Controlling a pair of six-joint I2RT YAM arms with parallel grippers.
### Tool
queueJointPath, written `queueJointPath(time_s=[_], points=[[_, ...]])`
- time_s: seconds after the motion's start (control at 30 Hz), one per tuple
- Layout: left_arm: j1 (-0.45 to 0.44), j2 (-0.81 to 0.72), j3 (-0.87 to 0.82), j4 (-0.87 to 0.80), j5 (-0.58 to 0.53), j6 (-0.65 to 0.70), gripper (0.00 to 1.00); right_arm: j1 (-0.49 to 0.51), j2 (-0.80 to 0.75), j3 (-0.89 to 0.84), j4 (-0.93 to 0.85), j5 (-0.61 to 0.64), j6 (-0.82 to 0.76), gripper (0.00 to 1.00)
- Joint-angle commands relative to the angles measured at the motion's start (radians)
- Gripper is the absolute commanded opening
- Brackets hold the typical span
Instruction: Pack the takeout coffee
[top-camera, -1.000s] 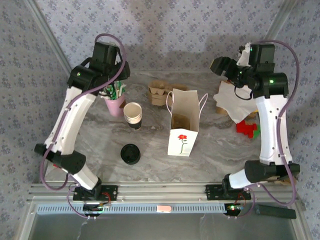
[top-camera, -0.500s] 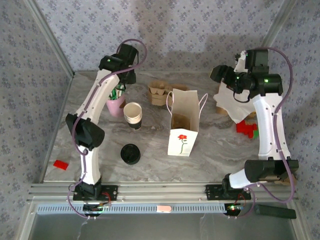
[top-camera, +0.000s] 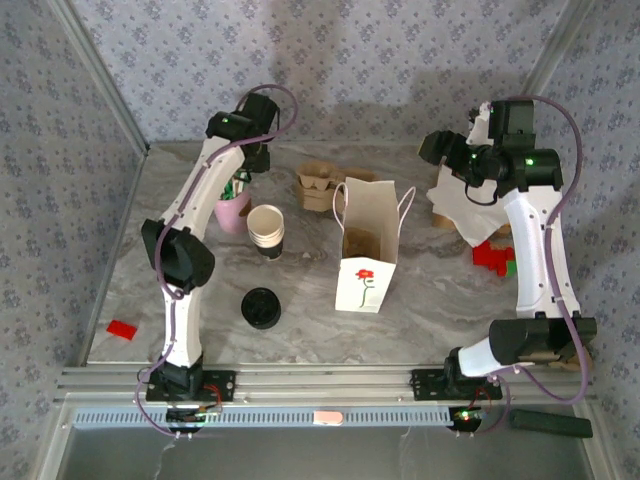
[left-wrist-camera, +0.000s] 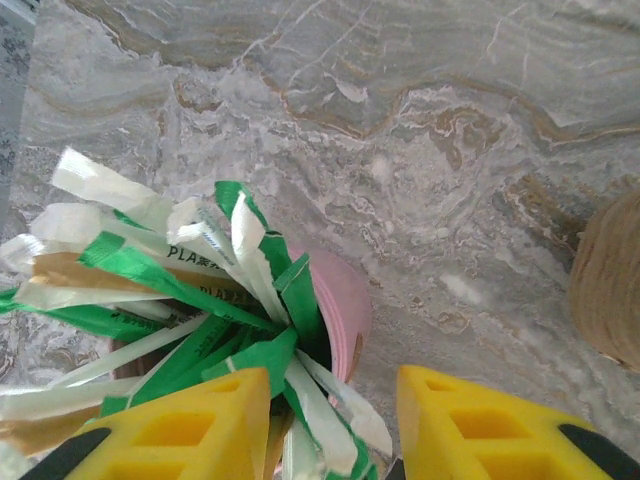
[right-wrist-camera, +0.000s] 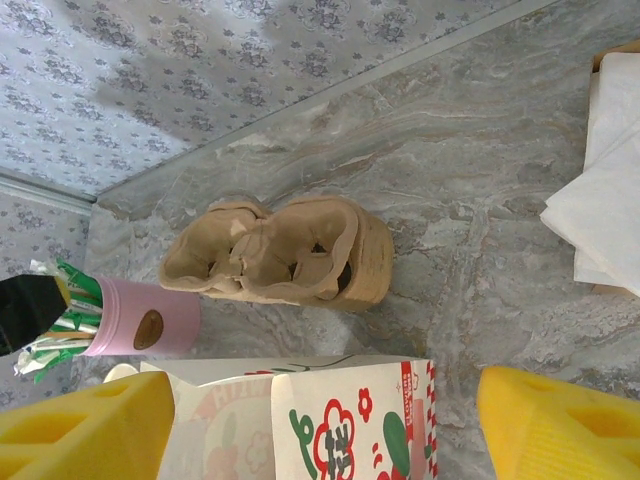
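Left gripper (left-wrist-camera: 335, 430) hangs with its two yellow fingers spread apart and straw ends between them, pointing down over a pink cup (left-wrist-camera: 345, 300) stuffed with green and white paper-sleeved straws (left-wrist-camera: 200, 270). Whether the sleeves touch the fingers I cannot tell. Around that cup lies bare grey marbled table (left-wrist-camera: 450, 150). Outward from the gripper, toward the arm bases, stands a stack of lidless white paper cups (top-camera: 266, 226). Farther the same way sits a round black plastic lid, seen as a black disc from above. It lies flat on the table, well apart from both grippers. To the gripper's right, past the stack, a white paper bag with a red flower print (top-camera: 366, 262) stands with its mouth open upward. Right gripper (right-wrist-camera: 320, 430), beyond the bag, is spread wide and empty, facing a brown moulded cardboard cup carrier (right-wrist-camera: 280, 250), with white napkins (right-wrist-camera: 610, 190) to its right. The lid lies on the left arm's side of the bag, so the left arm looks the nearer. The coming move probably calls for closing the left gripper and taking a straw from the pink cup
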Motion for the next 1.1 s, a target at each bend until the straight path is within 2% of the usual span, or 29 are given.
queueJointPath(time_s=[0.0, 0.27, 0.67, 1.03, 1.07], points=[[0.005, 0.007, 0.025, -0.015, 0.008, 0.014, 0.35, -0.007, 0.0, 0.008, 0.008, -0.008, -0.018, 0.81], [0.003, -0.004, 0.014, -0.006, -0.016, 0.013, 0.25, -0.007, 0.004, 0.002, 0.012, -0.009, -0.021, 0.81], [0.001, -0.022, 0.017, -0.004, -0.041, 0.02, 0.01, -0.007, 0.002, -0.012, 0.014, -0.015, -0.02, 0.82], [-0.005, -0.06, 0.066, -0.033, -0.07, 0.033, 0.0, -0.007, -0.017, -0.025, 0.018, -0.019, -0.01, 0.82], [-0.006, -0.063, 0.067, -0.035, -0.071, 0.033, 0.05, -0.007, -0.018, -0.026, 0.018, -0.019, -0.01, 0.82]])
